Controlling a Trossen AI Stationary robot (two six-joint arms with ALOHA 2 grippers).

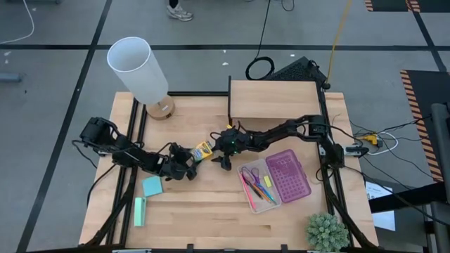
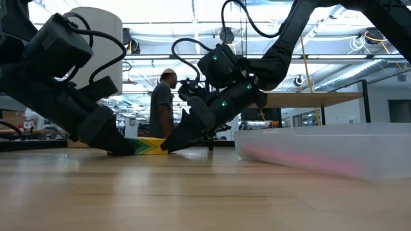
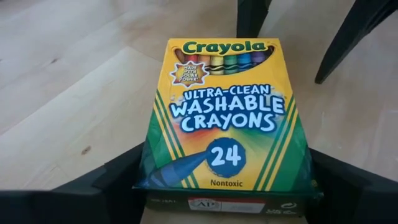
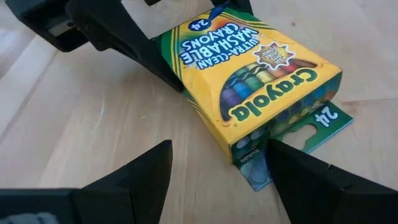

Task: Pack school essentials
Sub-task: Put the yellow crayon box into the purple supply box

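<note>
Behind the wooden table (image 1: 211, 225) a person (image 2: 162, 102) stood in the room. Near the table's middle lay the crayon box (image 1: 203, 149). The left gripper (image 3: 227, 186) had its jaws pinching one end of the box. The right gripper (image 4: 217, 168) sat at the other end, jaws spread.

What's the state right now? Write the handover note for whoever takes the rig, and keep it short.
Left tool: shut on one end of the yellow crayon box, mid-table.
Right tool: open, fingers at the box's other end, not gripping.
Done: pens and scissors lie in the open clear case, right of centre.
Left to do: crayon box into the case, probably by handing it to the right tool; light-blue note pad and a pale green block lie loose on the table's left side.
</note>
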